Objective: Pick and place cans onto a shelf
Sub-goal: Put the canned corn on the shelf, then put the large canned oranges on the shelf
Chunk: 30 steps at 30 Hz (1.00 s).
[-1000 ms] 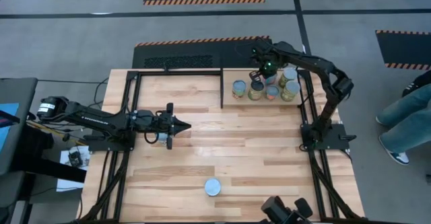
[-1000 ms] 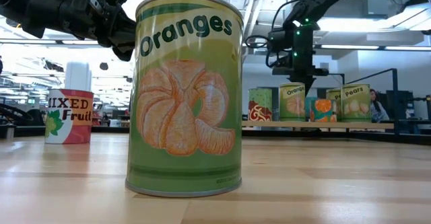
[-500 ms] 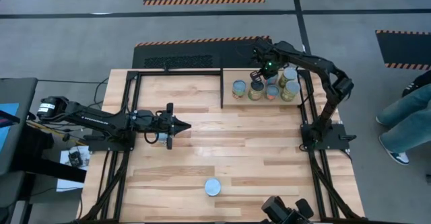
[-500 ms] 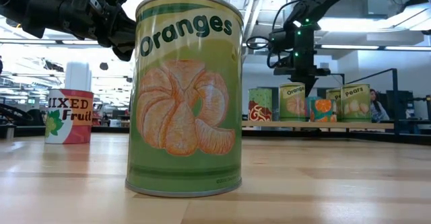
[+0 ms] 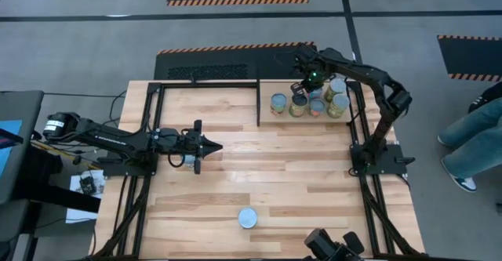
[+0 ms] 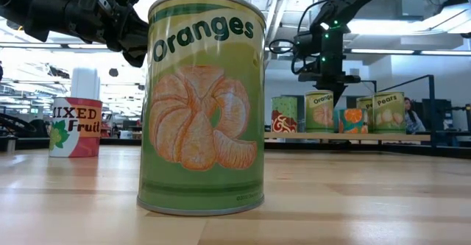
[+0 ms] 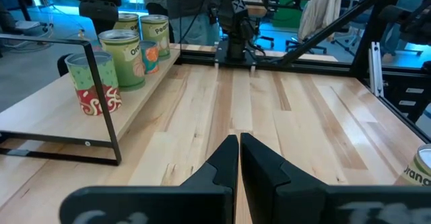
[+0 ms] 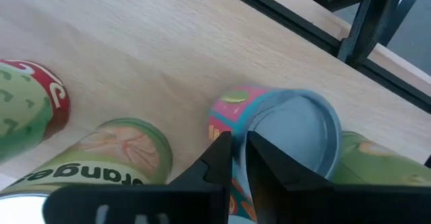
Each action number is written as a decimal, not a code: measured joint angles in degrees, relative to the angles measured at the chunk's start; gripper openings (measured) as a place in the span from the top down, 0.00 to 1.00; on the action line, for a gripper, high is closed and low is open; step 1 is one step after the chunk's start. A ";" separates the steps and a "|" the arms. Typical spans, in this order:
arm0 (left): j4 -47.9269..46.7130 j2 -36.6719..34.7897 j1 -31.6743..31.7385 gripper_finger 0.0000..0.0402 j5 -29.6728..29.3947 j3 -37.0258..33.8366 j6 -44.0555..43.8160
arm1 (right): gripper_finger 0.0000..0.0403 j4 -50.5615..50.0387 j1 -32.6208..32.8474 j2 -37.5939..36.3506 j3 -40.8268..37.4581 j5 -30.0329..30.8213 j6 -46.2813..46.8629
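Several cans [image 5: 297, 106] stand upright in a cluster on the plywood shelf [image 5: 273, 86] at the table's far right. They also show in the left wrist view [image 7: 122, 58]. My right gripper [image 8: 234, 140] is slightly open and points down over a pink can with a pale blue top [image 8: 296, 126], between it and an Oranges can [image 8: 111, 158]. A green Oranges can [image 5: 248, 217] stands upright near the table's near edge, and fills the low view [image 6: 202, 101]. My left gripper [image 5: 213, 146] is shut and empty, above the table's left middle. My right gripper's slightly parted fingertips [image 8: 222, 143] stand at the edge of the pink can's top rim [image 8: 232, 116], coming from above. Whether they touch the can I cannot tell. The can stands upright on the shelf.
A red Mixed Fruit can [image 6: 76, 127] stands farther back on the left of the low view. Black frame bars [image 7: 101, 96] edge the shelf and the table's sides. Bare planks [image 5: 298, 167] lie between the two arms. A person's legs [image 5: 471, 135] are beyond the right edge.
My right gripper has stayed in place over the shelf cans. The cans have not moved.
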 joint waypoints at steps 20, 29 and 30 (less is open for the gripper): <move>-0.01 0.00 -0.01 0.98 0.01 0.00 0.02 | 0.84 -0.87 -1.23 0.00 0.00 0.04 -0.58; -0.01 0.00 -0.01 0.98 0.00 0.00 0.36 | 0.84 -2.37 -0.54 -0.58 0.00 0.16 -4.99; -0.01 0.00 0.00 0.98 0.00 0.00 0.37 | 0.84 -2.94 -0.35 -1.18 0.00 0.43 -5.58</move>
